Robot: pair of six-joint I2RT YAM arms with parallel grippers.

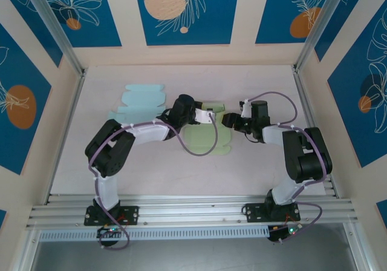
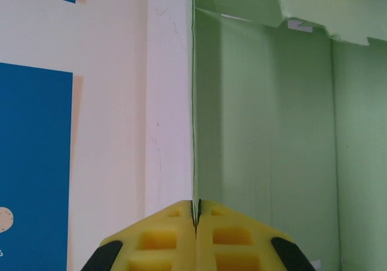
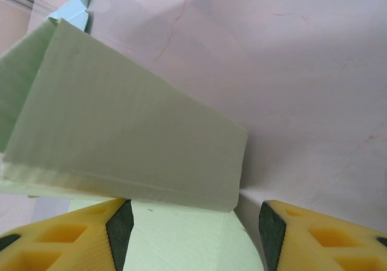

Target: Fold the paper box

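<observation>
- Card blank (image 1: 140,100), pale blue and cut with tabs, lies flat on the table (image 1: 266,168), left of the green paper box (image 1: 208,139) and a little farther back, not touching it. From the right wrist, a corner of it (image 3: 75,11) peeks out past the box's raised panel.
- The left arm (image 1: 112,147) bends in from the left of the box and reaches across to its back left corner, a purple cable (image 1: 202,150) looping from it over the box's flat part.
- The left gripper (image 1: 204,116) sits at the box's left rear edge. Seen from its own wrist, the left gripper (image 2: 196,207) is clenched, yellow pads pressed together, with the thin edge of a standing green wall running straight down into the seam between them, so it is pinching that wall.
- The green paper box sits mid-table between the two grippers, half made: part lies flat towards the near side, while panels stand up at the back. From the left wrist its inside (image 2: 266,132) shows upright walls and a jagged flap overhead; from the right wrist one panel (image 3: 121,138) is folded up at a slant.
- The right gripper (image 1: 228,121) is just right of the box's rear, pointing at it. Its yellow fingers (image 3: 193,216) stand well apart and released, over the flat green sheet, with the corner of the slanted panel above the gap and neither pad on it.
- The right arm (image 1: 305,153) folds back to the right of the box.
</observation>
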